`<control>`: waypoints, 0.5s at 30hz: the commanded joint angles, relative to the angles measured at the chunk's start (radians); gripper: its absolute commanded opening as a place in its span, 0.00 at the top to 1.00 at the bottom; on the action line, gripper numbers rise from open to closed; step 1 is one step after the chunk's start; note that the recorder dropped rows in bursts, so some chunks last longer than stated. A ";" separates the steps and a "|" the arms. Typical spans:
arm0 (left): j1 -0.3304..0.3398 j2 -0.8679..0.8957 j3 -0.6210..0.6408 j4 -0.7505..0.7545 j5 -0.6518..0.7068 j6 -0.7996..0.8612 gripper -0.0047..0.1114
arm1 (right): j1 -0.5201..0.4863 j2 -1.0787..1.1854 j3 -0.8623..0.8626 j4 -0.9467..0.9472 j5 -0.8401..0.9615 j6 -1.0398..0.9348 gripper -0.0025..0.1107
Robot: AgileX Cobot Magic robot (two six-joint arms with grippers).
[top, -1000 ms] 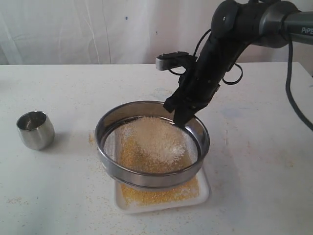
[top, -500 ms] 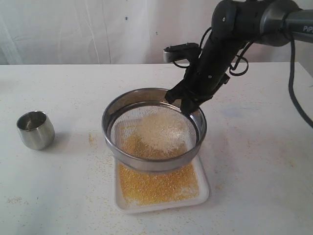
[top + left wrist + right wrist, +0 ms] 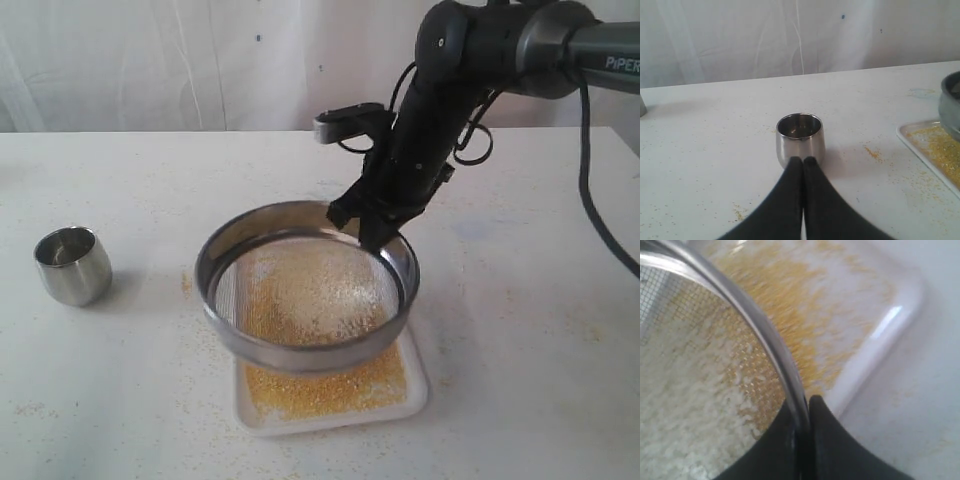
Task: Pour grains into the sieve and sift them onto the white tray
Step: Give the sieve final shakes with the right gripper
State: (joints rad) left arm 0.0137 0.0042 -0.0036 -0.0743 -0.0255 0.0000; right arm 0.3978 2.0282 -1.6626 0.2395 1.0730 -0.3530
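My right gripper [image 3: 368, 232] is shut on the far rim of the sieve [image 3: 232, 335] and holds it tilted above the white tray [image 3: 415, 400]. White and yellow grains [image 3: 310, 290] lie spread on the mesh; fine yellow grains [image 3: 330, 390] cover the tray beneath. In the right wrist view the steel sieve rim [image 3: 760, 325] runs between my right gripper's [image 3: 803, 407] black fingers, with white kernels [image 3: 685, 405] inside and the tray corner [image 3: 890, 325] beyond. My left gripper [image 3: 803, 161] is shut and empty, held above the table well back from the small steel cup [image 3: 800, 137].
The steel cup [image 3: 72, 265] stands upright on the left of the white table. Stray yellow granules [image 3: 186, 284] dot the table between cup and tray. The right arm's cable [image 3: 590, 190] hangs at the right. A white curtain backs the table.
The sieve has swung from side to side over the tray and now sits further left. The white heap of grains has flattened across the mesh. The cup has not moved.
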 commanded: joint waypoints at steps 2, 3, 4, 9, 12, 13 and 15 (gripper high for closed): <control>0.005 -0.004 0.004 0.001 -0.003 0.000 0.96 | -0.013 -0.018 -0.005 0.137 0.141 -0.295 0.98; 0.005 -0.004 0.004 0.001 -0.003 0.000 0.96 | -0.010 -0.018 -0.005 0.115 0.137 -0.284 0.98; 0.005 -0.004 0.004 0.001 -0.003 0.000 0.96 | -0.010 -0.020 -0.005 0.052 0.074 -0.184 0.98; 0.005 -0.004 0.004 0.001 -0.003 0.000 0.96 | 0.013 -0.022 -0.005 -0.061 0.094 -0.091 0.98; 0.005 -0.004 0.004 0.001 -0.003 0.000 0.96 | 0.020 -0.022 -0.005 -0.188 0.067 0.111 0.98; 0.005 -0.004 0.004 0.001 -0.003 0.000 0.96 | 0.046 -0.022 -0.005 -0.116 0.148 -0.064 0.98; 0.005 -0.004 0.004 0.001 -0.003 0.000 0.96 | 0.070 -0.025 -0.005 -0.283 0.091 0.014 0.98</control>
State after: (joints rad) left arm 0.0137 0.0042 -0.0036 -0.0743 -0.0255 0.0000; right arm 0.4377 2.0204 -1.6647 0.0546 1.1802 -0.3623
